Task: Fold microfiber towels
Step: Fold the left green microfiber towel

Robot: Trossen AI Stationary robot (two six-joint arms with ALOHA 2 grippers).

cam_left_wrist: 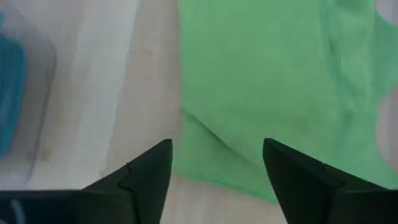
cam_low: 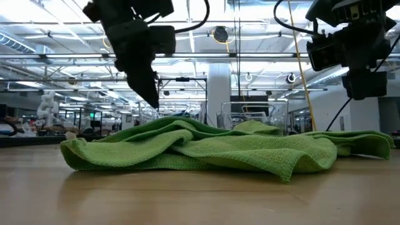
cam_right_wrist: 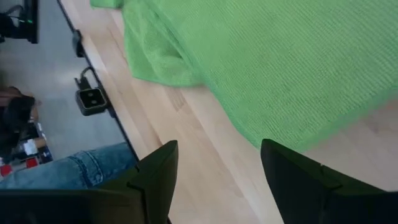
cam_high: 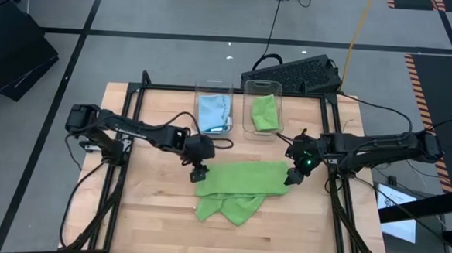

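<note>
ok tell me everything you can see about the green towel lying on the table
The lime green towel is a soft, finely ribbed microfiber cloth lying rumpled on the wooden table, partly folded over itself, its edges uneven and a loose flap trailing toward the table's front. The open left gripper and open right gripper hover just above its two far corners, neither holding it.

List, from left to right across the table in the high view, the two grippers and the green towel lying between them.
Left gripper → green towel → right gripper.
</note>
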